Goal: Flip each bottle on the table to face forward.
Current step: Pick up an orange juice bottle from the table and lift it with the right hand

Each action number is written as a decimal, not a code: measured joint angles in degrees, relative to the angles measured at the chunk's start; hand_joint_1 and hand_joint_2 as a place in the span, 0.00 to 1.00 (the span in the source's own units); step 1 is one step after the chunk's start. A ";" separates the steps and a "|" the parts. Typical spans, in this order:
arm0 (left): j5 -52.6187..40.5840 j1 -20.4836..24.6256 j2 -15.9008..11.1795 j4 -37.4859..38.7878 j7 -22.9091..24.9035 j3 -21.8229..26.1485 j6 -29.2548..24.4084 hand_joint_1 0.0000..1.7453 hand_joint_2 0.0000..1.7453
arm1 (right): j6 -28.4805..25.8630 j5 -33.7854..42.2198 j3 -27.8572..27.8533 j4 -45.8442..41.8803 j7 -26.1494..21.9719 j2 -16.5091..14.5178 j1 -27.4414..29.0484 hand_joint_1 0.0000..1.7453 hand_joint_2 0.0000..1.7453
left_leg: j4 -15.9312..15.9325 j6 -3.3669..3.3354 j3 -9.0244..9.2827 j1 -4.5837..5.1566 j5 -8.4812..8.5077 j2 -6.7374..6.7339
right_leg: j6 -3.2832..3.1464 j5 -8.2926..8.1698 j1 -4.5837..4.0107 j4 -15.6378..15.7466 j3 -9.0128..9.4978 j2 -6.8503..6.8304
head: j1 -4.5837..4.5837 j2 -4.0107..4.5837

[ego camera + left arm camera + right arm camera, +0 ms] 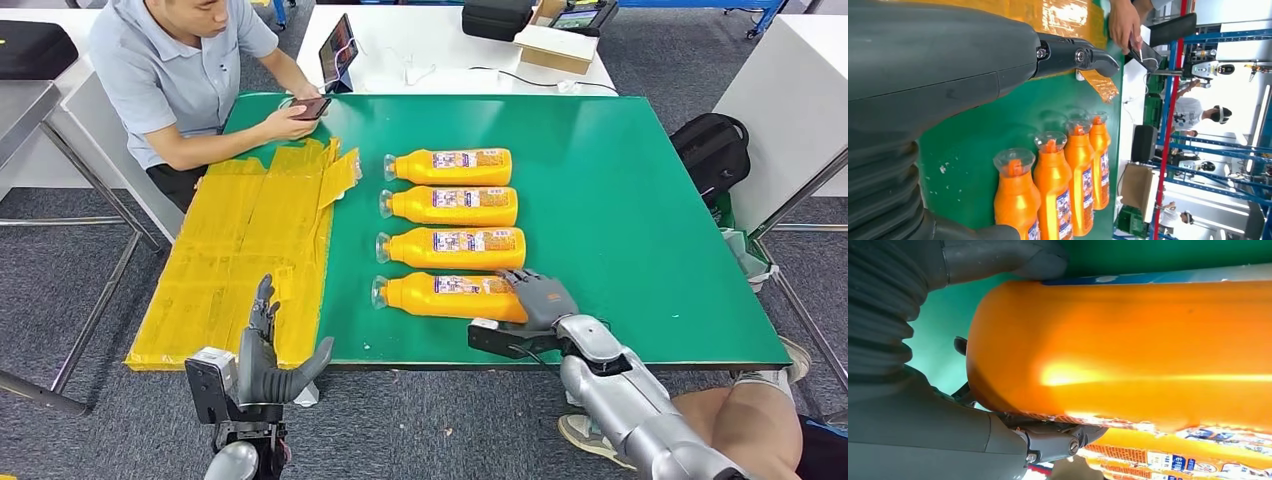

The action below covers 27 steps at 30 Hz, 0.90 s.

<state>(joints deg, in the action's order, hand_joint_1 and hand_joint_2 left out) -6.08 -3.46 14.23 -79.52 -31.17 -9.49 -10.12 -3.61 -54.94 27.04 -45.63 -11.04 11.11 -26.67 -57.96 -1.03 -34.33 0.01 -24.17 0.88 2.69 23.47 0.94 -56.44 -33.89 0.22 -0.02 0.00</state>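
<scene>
Table (pixel 640 200): green top, carrying a row of four orange bottles lying on their sides, caps pointing left, stacked near to far in one column at the middle.
Nearest bottle (pixel 450 296): lies closest to the table's near edge; its base end is under the right hand; a label strip shows along its top side in the head view.
Second bottle (pixel 452 247): just beyond the nearest, label up, untouched.
Third bottle (pixel 450 205): next farther, label up, untouched.
Farthest bottle (pixel 449 166): end of the row, label up, untouched.
Right hand (pixel 538 297): wrapped on the base end of the nearest bottle, thumb on one side and fingers on the other in the right wrist view, so it grips that bottle.
Left hand (pixel 268 355): raised off the near left edge of the table, fingers spread, holding nothing; well apart from the bottles.
Yellow taped sheet (pixel 250 250): covers the left part of the table, one corner lifted near the farthest bottle's cap.
Person (pixel 185 75): seated at the far left corner, holding a phone (pixel 311 107) over the table edge.
Step in hand: judged as taking the nearest bottle out of the row; the other three appear to lie label up already.
Next move: judged to call for drawing the held bottle away from the row, toward the near edge and the left hand, without nudging the second bottle just beside it.
</scene>
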 joint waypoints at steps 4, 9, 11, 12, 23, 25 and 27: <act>0.90 0.28 -0.03 0.34 -0.87 -0.20 -0.36 0.00 1.00 | -0.39 6.84 -1.04 0.77 -6.26 -0.29 0.75 1.00 1.00 | 0.00 0.03 0.01 -0.05 -0.03 -0.03 | -0.01 0.00 -0.06 0.00 0.12 0.11 | 0.01 0.00; 2.06 0.46 -0.10 0.37 -2.04 -0.21 -1.29 0.00 1.00 | -2.83 16.58 -4.38 -2.53 -13.07 -1.95 5.63 1.00 1.00 | 0.00 0.04 -0.09 -0.11 -0.01 -0.04 | -0.02 -0.03 -0.13 -0.02 0.54 0.16 | 0.02 0.00; 2.31 0.59 -0.11 0.37 -2.32 -0.21 -1.45 0.00 1.00 | -3.22 18.38 -5.91 -4.58 -13.80 -2.85 7.63 1.00 1.00 | 0.00 0.05 -0.17 -0.13 -0.01 -0.04 | -0.02 -0.03 -0.14 -0.02 0.45 0.16 | 0.03 0.00; 2.41 0.64 -0.11 0.37 -2.41 -0.21 -1.51 0.00 1.00 | -3.32 18.82 -6.51 -5.43 -13.94 -3.23 8.43 1.00 1.00 | 0.00 0.05 -0.22 -0.14 -0.01 -0.04 | -0.02 -0.03 -0.15 -0.03 0.40 0.16 | 0.03 0.00; 10.22 0.59 0.50 -0.65 0.24 0.29 -3.21 0.00 1.00 | -4.83 21.97 -11.39 -12.87 -15.39 -5.77 15.06 1.00 1.00 | 0.00 0.04 -0.69 -0.13 0.04 0.04 | -0.01 -0.03 -0.13 -0.04 0.04 0.14 | 0.02 0.00; 15.28 0.57 0.69 -0.73 2.93 0.44 -0.43 0.00 1.00 | -5.19 22.85 -12.20 -14.51 -15.83 -6.37 16.60 1.00 1.00 | -0.01 0.04 -0.79 -0.13 0.03 0.04 | -0.01 -0.03 -0.13 -0.04 -0.06 0.14 | 0.02 0.00; 22.08 0.47 0.72 -0.67 6.87 0.20 6.01 0.00 1.00 | -5.77 24.24 -13.06 -16.05 -16.99 -7.04 18.01 1.00 1.00 | -0.01 0.04 -0.87 -0.13 0.03 0.04 | -0.01 -0.02 -0.13 -0.04 -0.14 0.13 | 0.03 0.00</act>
<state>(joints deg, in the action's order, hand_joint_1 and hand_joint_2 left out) 16.00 -2.99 14.96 -80.19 -24.30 -9.29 -4.11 -9.38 -30.69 13.98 -61.68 -28.03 4.07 -8.66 -57.97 -0.98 -35.19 -0.12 -24.14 0.92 2.68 23.45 0.81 -56.48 -34.03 0.36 0.01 0.00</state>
